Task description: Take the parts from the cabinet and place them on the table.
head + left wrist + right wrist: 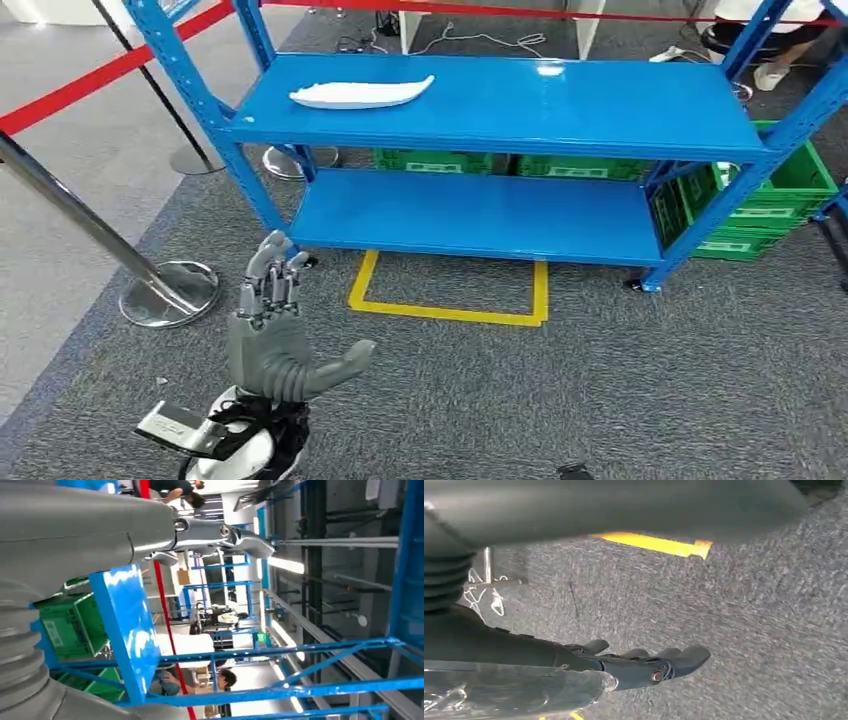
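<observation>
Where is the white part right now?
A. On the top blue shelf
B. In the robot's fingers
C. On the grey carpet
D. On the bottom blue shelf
A: the white part lies on the top shelf of the blue rack, while the left hand is raised below it, open and holding nothing.

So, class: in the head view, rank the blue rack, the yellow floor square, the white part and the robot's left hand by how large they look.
1. blue rack, by far.
2. yellow floor square.
3. left hand.
4. white part.
</observation>
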`<state>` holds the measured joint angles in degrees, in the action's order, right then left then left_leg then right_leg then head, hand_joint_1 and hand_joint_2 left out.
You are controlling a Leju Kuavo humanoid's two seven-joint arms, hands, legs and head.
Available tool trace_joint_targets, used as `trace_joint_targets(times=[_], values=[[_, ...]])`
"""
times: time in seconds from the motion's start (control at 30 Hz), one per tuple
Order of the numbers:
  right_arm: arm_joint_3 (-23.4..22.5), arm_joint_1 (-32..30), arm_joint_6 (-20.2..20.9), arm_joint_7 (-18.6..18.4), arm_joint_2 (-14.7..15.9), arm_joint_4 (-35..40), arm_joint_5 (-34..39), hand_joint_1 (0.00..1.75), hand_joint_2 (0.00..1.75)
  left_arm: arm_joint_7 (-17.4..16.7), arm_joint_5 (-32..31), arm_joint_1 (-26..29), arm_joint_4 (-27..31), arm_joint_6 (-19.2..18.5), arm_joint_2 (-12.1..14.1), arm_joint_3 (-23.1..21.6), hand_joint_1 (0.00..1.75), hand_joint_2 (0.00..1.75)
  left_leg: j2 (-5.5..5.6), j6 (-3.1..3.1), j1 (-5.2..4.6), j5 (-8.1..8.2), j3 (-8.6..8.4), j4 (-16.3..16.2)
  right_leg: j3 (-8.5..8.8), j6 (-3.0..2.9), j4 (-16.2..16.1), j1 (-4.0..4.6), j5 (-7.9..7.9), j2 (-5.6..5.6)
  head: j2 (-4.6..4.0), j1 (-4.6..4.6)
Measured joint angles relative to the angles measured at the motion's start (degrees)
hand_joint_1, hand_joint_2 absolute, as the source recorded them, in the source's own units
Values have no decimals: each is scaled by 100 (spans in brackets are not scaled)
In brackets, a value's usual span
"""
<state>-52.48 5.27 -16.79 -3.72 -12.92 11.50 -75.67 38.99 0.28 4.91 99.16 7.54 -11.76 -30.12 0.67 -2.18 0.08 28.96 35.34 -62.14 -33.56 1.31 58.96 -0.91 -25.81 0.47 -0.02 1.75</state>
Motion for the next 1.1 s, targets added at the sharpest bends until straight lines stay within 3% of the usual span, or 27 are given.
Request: trace_joint_targets(times=[0.07,0.1,0.13,0.17,0.23,0.27,0.3,0.33,0.4,0.47,0.5,0.57,0.6,0.63,0.67,0.7,0.77,0.8,0.9,0.97,1.0,1.07,1.1], values=[[0,-6,-20,13,2,0,-13,0,0,0,-11,5,-11,2,2,0,0,175,-1,-43,21,405,421,-903,-6,-5,0,-1,0,-14,0,4],[0,-11,-28,19,2,0,-22,0,0,0,-2,6,-15,0,4,2,0,175,-2,-55,31,475,571,-1201,-8,-5,1,-2,0,-18,-2,4],[0,-11,-31,26,2,0,-26,0,0,0,9,6,-22,-4,9,4,0,175,-3,-60,43,408,597,-1240,-6,-4,1,-5,0,-18,-2,2],[0,-10,-31,31,2,0,-33,0,0,0,9,6,-24,-9,9,9,0,0,-4,-64,51,212,507,-1042,-3,1,2,-12,-2,-16,-2,4],[0,-8,-31,37,0,0,-44,0,0,0,11,3,-24,-13,4,11,0,0,-13,-75,69,-295,51,-131,13,35,3,-46,-8,-3,0,7],[0,-8,-31,46,2,0,-48,0,0,0,24,2,-24,-29,4,11,0,0,-33,-92,91,-406,-147,249,17,81,5,-44,-13,4,0,6],[0,-5,-37,55,4,4,-59,0,0,0,64,-2,-24,-75,0,11,0,0,-13,-72,68,-318,-236,448,-13,130,48,-6,-30,19,0,35],[0,-5,-46,63,4,4,-68,0,0,0,103,3,-24,-134,-4,13,0,0,2,31,64,-319,-195,416,-26,167,17,-2,-6,16,0,17],[2,-14,-48,65,4,4,-81,0,0,0,136,13,-24,-194,-9,28,0,0,4,119,35,-319,-178,416,3,233,-41,-24,22,4,0,-4],[4,-11,-48,63,4,4,-107,0,0,0,136,13,-24,-223,-28,41,0,0,-1,206,63,-343,-201,445,-46,284,61,-38,-85,-5,0,-17],[9,-7,-48,63,4,4,-109,0,0,0,136,12,-24,-230,-42,42,0,0,-5,245,60,-340,-202,445,-180,289,365,-29,-278,-12,0,-48],[13,-8,-48,55,4,4,-111,0,0,0,114,15,-24,-225,-44,55,0,0,-7,280,35,-337,-198,445,-614,293,1307,-23,-707,-11,0,-66],[13,-17,-48,44,4,4,-114,0,0,0,81,21,-24,-210,-44,61,0,0,-7,290,19,-331,-202,444,-792,290,1682,-19,-821,-11,0,-63],[13,-25,-48,31,4,4,-116,0,0,0,72,24,-24,-210,-44,63,0,0,0,293,9,-330,-207,444,-851,282,1782,-13,-791,-11,0,-63],[15,-26,-50,24,4,4,-118,0,0,0,68,26,-24,-208,-44,63,0,0,8,296,2,-327,-217,443,-769,264,1598,-5,-626,-11,0,-68],[17,-23,-50,22,4,4,-120,0,0,0,66,26,-24,-208,-44,63,0,0,15,295,-1,-325,-231,443,-585,238,1209,2,-392,-11,0,-61],[20,-15,-52,22,4,7,-127,0,0,0,57,25,-24,-205,-46,61,0,0,21,267,-2,-303,-266,442,-86,180,211,20,47,-11,0,-68],[22,0,-52,22,4,7,-129,0,0,0,57,24,-24,-203,-46,63,0,0,21,236,-44,-290,-249,428,15,173,41,44,-48,-8,0,-63],[22,-9,-61,15,4,7,-131,0,0,0,-80,26,-24,-136,-44,61,0,0,20,155,-17,-330,-233,454,-25,126,43,63,-20,14,0,-55],[22,-11,-59,24,2,7,-144,0,0,0,-168,26,-22,-85,-42,57,0,0,17,88,-19,-265,-232,424,4,41,-24,13,26,0,0,-59],[22,0,-59,33,2,7,-155,0,0,0,-181,17,-22,-79,-37,55,0,0,3,44,-23,-103,-134,226,4,12,-31,4,33,-4,0,-4],[24,2,-52,59,2,7,-177,0,0,0,-183,29,-22,-66,-20,55,0,0,-1,-13,6,302,290,-641,-3,-27,-34,4,-24,-3,0,13],[24,-7,-52,63,4,7,-179,0,0,0,-175,37,-22,-66,-9,57,0,0,-2,-29,10,421,520,-1069,-2,-34,-34,4,-38,-8,0,9]])
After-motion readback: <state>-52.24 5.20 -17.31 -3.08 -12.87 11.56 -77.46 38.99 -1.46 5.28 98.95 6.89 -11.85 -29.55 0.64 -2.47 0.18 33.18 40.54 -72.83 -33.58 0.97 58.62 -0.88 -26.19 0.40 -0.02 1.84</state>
